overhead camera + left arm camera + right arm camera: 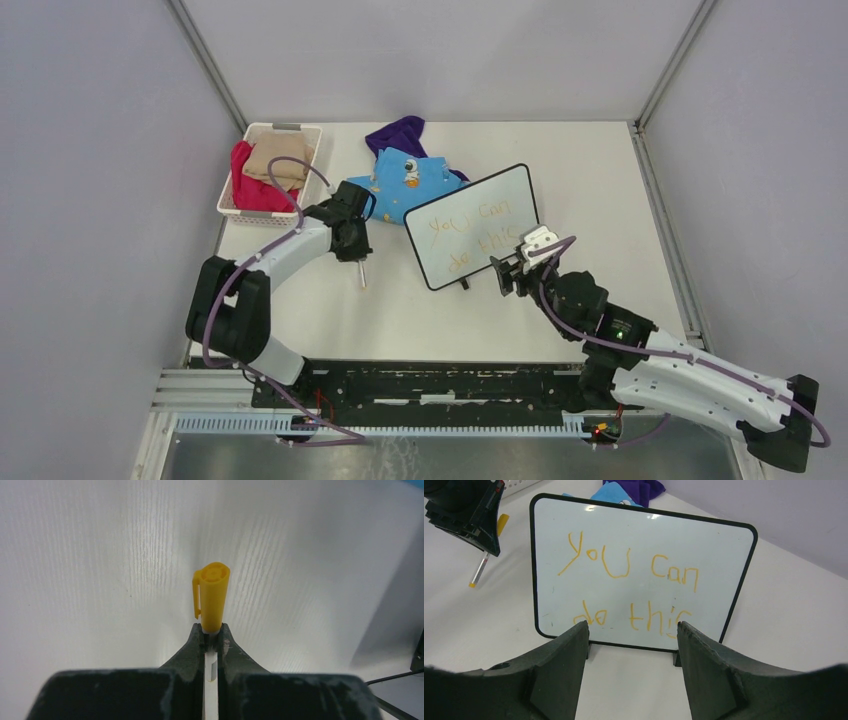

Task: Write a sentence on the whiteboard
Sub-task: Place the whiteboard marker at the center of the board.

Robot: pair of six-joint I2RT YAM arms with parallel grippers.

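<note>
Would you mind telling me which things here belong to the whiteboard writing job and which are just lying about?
Job in hand:
whiteboard
sentence written on it
yellow marker, clamped in the left gripper
right gripper, open in front of the board

Lying about:
white basket holding clothes
blue patterned cloth
purple cloth

Whiteboard (724, 560): smooth glossy white face with a glare spot near the top edge; thin black frame, plastic-looking.
Desk (100, 555): white, matt, fine wood-grain texture.
Marker (212, 597): smooth yellow plastic cap.
Left hand (211, 630): black, matt, scuffed whitish.
Basket (228, 200): white perforated plastic.
</note>
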